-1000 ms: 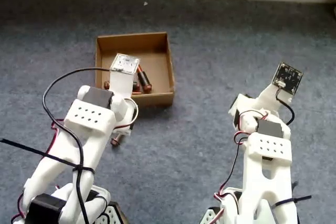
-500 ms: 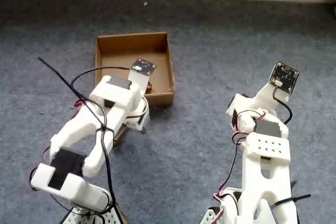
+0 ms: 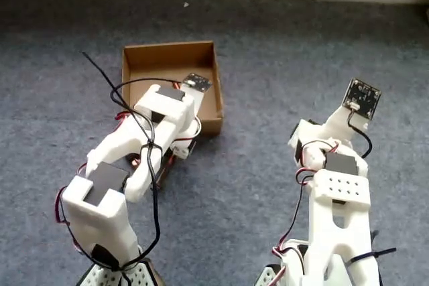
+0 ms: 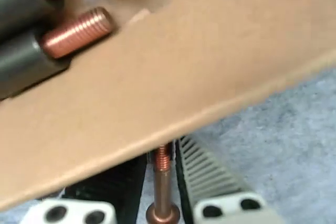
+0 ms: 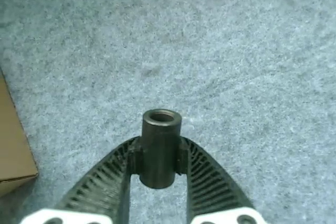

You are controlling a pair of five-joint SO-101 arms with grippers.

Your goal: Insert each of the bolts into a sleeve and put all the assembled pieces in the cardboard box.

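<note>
The left gripper (image 4: 160, 155) is clamped tight on a copper bolt (image 4: 159, 187). The bolt lies along the jaws, with its round head toward the wrist and its screw end toward the cardboard box (image 4: 210, 66). The brown wall of the box is just past the jaws and hides their tips. Inside the box lie assembled pieces (image 4: 47, 45), dark tubes with copper screw ends poking out, side by side. The right gripper (image 5: 157, 149) squeezes a dark sleeve (image 5: 159, 153), and the sleeve's round hole is at its far end. Under it is grey carpet (image 5: 236, 51). From above, the left arm (image 3: 144, 145) leans to the box's near wall, and the right arm (image 3: 338, 192) is well apart from the box.
</note>
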